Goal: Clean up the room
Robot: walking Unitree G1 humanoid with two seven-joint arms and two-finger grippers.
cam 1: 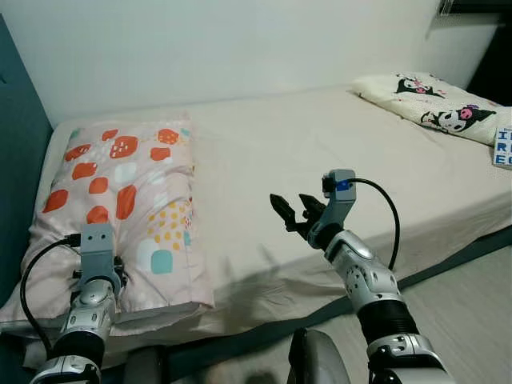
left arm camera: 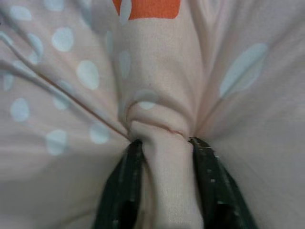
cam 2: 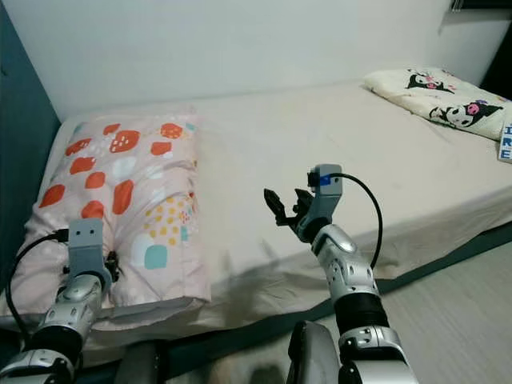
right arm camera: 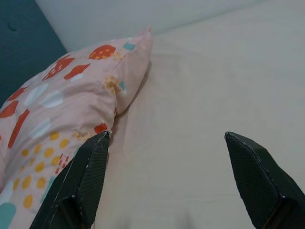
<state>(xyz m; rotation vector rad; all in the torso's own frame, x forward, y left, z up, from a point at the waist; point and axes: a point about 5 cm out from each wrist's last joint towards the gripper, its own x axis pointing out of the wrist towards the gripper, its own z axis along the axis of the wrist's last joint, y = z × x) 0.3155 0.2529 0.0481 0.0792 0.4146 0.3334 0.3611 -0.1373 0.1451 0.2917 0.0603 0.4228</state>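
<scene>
Broad bare stretch of beige bed (cam 1: 264, 152) between the two pillows, running back to the white wall (cam 1: 240, 40) and forward to the mattress's near edge, with pale floor (cam 1: 472, 304) below at the right. Dark teal panel (cam 1: 16, 160) close against the bed's left end.

Pink pillow (cam 1: 120, 208) (orange blotches, yellow and pale blue dots) lying flat at the bed's left end, its near edge slightly over the mattress edge. Left gripper (left arm camera: 164, 143) pressed into the middle of its near part, jaws clamped on a bunched fold of the pink fabric. Right gripper (cam 1: 292, 212) raised above the open sheet, right of the pillow and apart from it, jaws spread wide with nothing between them.

Cartoon-print pillow (cam 1: 436, 100) at the far right end, well apart, a blue-lettered item (cam 1: 503, 148) just beside it.
</scene>
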